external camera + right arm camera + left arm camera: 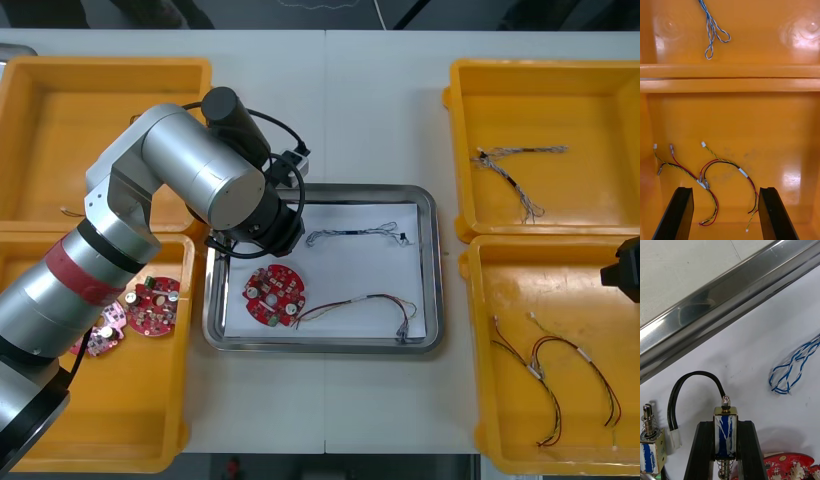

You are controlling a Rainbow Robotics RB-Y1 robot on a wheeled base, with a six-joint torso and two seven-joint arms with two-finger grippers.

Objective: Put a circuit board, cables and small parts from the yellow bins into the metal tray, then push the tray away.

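On the light table (380, 100), the metal tray (320, 345) is holding a circuit board (273, 294) and cables (345, 236). The left gripper (725, 425) is clamping a small metal part (725, 438) low over its white floor; letting go should come next. The right gripper (726, 189) is hovering, spread apart, over a yellow bin (730, 112).

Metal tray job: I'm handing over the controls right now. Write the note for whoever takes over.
Left tool: shut on a small metal part, over the white inside of the tray, near its left end.
Right tool: open, idle above the near right bin, which holds spare cables.
Done: circuit board, blue and white cable and red and yellow cable lie in the tray; a second small part sits beside the left tool.
Left: release the held part, then push the tray away.
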